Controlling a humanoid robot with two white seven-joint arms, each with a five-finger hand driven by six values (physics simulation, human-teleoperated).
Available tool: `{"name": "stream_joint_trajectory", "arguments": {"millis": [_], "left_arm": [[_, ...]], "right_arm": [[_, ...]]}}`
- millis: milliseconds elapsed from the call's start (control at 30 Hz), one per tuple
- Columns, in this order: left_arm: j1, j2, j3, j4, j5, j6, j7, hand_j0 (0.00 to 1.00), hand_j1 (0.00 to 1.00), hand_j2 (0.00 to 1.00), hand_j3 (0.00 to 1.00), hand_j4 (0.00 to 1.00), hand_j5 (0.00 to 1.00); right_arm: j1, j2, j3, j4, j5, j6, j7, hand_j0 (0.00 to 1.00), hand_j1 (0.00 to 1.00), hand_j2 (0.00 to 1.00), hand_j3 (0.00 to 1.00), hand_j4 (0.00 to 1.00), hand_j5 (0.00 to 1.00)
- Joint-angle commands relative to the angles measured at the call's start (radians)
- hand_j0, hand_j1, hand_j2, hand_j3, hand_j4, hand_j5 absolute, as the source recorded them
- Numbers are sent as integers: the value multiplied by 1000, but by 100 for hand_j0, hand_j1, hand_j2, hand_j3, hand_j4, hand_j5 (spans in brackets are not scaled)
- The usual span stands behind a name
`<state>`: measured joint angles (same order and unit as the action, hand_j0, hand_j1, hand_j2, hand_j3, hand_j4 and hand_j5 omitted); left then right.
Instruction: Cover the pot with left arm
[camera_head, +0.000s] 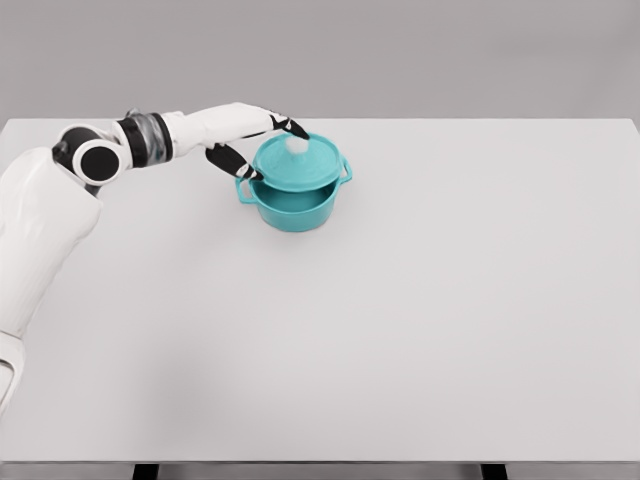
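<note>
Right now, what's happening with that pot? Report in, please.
Left hand open at teal lid, which sits tilted on the pot. Lid not yet seated. Right arm out of view. Nothing in the way on the table.

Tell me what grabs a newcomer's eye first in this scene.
The teal pot stands out on the white table, toward the far left of centre. Its teal lid sits tilted above the rim, not yet seated. The left hand reaches in from the left with its fingers open by the lid.
</note>
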<state>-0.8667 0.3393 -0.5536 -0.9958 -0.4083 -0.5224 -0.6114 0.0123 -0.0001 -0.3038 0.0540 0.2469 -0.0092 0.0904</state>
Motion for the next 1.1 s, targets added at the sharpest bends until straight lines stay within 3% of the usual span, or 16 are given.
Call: {"name": "stream_joint_trajectory", "arguments": {"millis": [0,200,367,500,567,600,700,767,900,1067], "left_arm": [[0,7,1,-9,8,2,0,85,85,85,85,85,85],[26,70,4,-98,43,1,0,87,87,87,87,87,87],[54,148,8,-176,97,-7,0,100,100,100,100,100,100],[89,317,14,-284,220,-16,0,100,100,100,100,100,100],[106,360,20,-288,269,-70,0,100,100,100,100,100,100],[115,379,41,-284,279,-88,0,100,100,100,100,100,100],[219,385,208,-277,281,-88,0,100,100,100,100,100,100],[278,383,277,-277,283,-88,0,100,100,100,100,100,100],[333,383,327,-261,283,-88,0,100,100,100,100,100,100],[347,383,328,-257,279,-88,0,100,100,100,100,100,100]], "right_arm": [[0,0,0,0,0,0,0,100,100,100,100,100,100],[0,0,0,0,0,0,0,100,100,100,100,100,100],[0,0,0,1,0,0,0,100,100,100,100,100,100],[-2,0,0,0,0,0,0,100,100,100,100,100,100],[0,0,0,0,0,0,0,100,100,100,100,100,100],[0,0,0,1,0,0,0,100,100,100,100,100,100],[0,0,0,1,0,0,0,100,100,100,100,100,100],[-2,0,0,0,0,0,0,100,100,100,100,100,100],[-2,0,0,0,0,0,0,100,100,100,100,100,100],[-2,0,0,1,0,0,0,100,100,100,100,100,100]]}}
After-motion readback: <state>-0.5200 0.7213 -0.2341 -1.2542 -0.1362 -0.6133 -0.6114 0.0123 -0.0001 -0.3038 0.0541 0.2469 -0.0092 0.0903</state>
